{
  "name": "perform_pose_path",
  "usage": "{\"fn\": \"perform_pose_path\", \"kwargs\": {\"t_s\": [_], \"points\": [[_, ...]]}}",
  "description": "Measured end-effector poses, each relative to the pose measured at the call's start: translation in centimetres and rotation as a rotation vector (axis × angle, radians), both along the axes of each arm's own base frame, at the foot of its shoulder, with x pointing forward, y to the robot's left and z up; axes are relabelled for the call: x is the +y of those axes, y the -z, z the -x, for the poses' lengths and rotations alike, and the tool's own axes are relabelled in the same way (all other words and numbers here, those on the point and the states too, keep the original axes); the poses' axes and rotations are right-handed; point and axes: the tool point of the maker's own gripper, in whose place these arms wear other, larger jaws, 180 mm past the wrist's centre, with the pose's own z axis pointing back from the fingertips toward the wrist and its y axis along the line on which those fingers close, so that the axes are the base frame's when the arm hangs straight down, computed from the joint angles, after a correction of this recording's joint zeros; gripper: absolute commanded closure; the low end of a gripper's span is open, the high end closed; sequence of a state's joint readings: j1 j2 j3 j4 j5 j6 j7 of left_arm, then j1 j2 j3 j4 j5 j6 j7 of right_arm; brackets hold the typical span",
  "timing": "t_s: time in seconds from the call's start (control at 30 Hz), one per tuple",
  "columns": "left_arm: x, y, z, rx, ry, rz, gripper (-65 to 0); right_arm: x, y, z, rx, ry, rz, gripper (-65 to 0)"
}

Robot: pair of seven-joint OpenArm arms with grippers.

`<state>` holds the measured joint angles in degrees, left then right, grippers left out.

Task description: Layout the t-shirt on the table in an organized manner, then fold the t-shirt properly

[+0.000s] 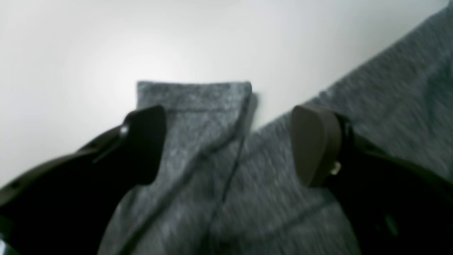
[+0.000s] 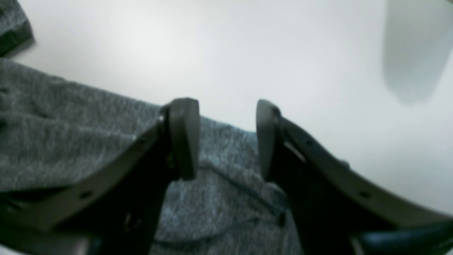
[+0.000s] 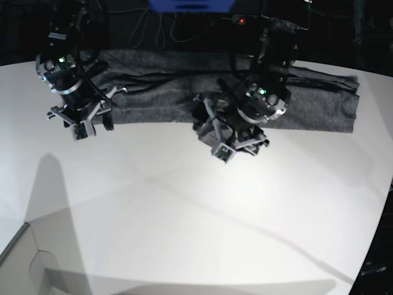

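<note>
The charcoal-grey t-shirt (image 3: 159, 92) lies in a long band along the far side of the white table (image 3: 184, 215). My left gripper (image 3: 236, 146) hovers at the band's near edge, over a short sleeve that sticks out toward the front. In the left wrist view that sleeve (image 1: 198, 117) lies flat between the wide-open fingers of the left gripper (image 1: 230, 145), and nothing is pinched. My right gripper (image 3: 83, 128) hangs over the shirt's left end. In the right wrist view the right gripper (image 2: 226, 141) is open above the shirt's hem (image 2: 70, 134), apart from the fabric.
A dark backdrop with cables and a blue object (image 3: 190, 5) stands behind the table. The tabletop's curved edge runs down the right side (image 3: 384, 203). A lower grey surface (image 3: 24, 264) shows at the front left corner. A soft shadow (image 2: 414, 53) falls on the table near the right gripper.
</note>
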<state>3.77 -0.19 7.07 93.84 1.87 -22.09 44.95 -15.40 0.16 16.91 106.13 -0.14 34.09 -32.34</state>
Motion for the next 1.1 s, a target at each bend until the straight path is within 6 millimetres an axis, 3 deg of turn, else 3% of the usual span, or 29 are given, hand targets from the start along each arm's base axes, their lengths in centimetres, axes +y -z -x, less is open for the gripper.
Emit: {"fn": "perform_pose_path", "kwargs": {"t_s": [0.17,0.27,0.4,0.67,0.93,1.1], "points": [[0.2,1.2,0.1,0.041,-0.006,-0.014,-53.0,-0.1,0.0,0.0,-0.002,0.002,-0.002,-26.7],[0.2,1.3,-1.0,0.029,-0.009,-0.009,-53.0,0.0,0.2,0.3,0.006,0.002,-0.003,-26.7],[0.5,2.9,-0.5,0.081,-0.011,-0.026,-53.0,0.0,0.2,0.4,0.007,0.002,-0.003,-26.7],[0.5,2.7,-0.9,0.072,-0.013,-0.024,-51.0,-0.1,0.3,0.5,0.011,0.001,-0.001,-26.7],[0.6,3.7,-1.5,0.096,-0.02,-0.022,-15.0,-0.1,0.5,0.8,0.017,0.001,0.0,-26.7],[1.1,3.2,-1.4,0.095,-0.04,-0.011,-3.3,-0.1,0.6,0.9,0.024,0.001,0.0,-26.7]]}}
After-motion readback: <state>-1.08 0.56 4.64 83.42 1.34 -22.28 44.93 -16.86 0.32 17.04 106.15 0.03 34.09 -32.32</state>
